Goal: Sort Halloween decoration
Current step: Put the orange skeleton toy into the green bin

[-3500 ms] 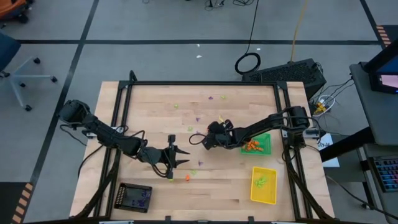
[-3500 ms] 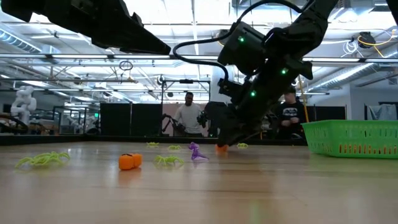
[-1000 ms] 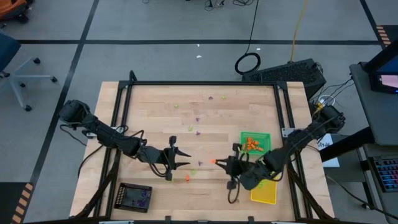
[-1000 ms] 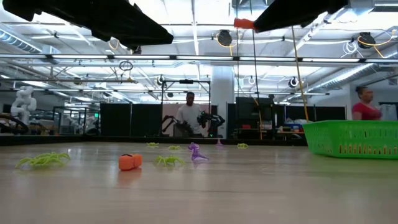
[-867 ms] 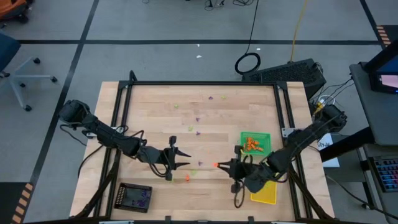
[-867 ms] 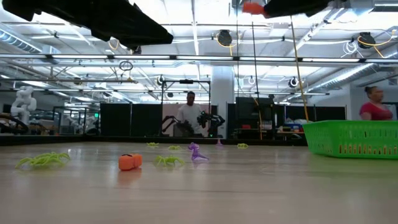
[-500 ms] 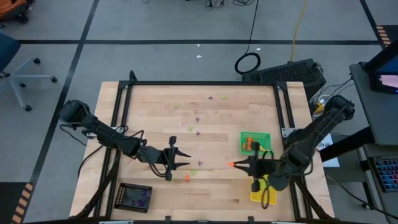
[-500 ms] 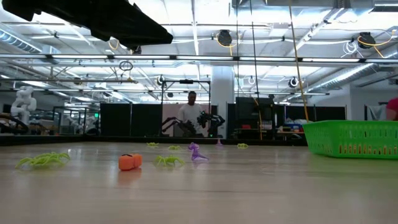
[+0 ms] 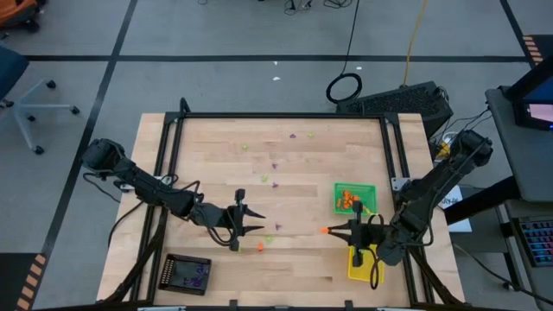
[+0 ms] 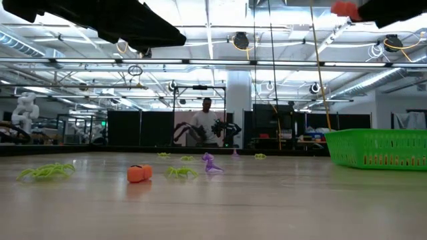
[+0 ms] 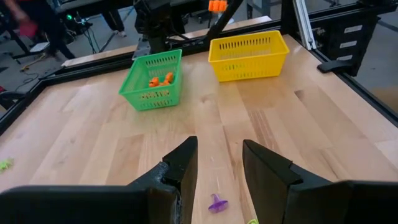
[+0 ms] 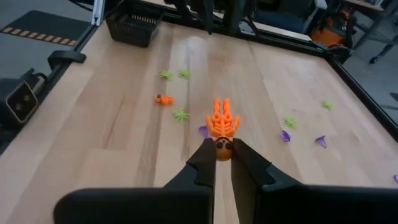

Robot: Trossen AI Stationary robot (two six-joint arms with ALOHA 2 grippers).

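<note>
1. An orange skeleton trinket [image 12: 222,124] is pinched by its head between the closed fingers of the right gripper [image 12: 222,151], held up off the table [image 9: 285,173] — in the high view the gripper [image 9: 329,231] is seen just left of the yellow tray [image 9: 356,269] and below the green tray [image 9: 355,198].
2. Orange pieces are seen lying in the green tray [image 11: 153,79].
3. The left gripper [image 11: 217,165] is held over the table's lower left-centre, its fingers parted and nothing between them — a purple trinket [image 11: 217,203] lies on the wood just beneath.
4. An orange trinket [image 10: 139,173] and lime green spiders [image 10: 45,171] are scattered loose across the middle of the table.
5. A black tray [image 9: 187,275] is set at the lower left corner.
</note>
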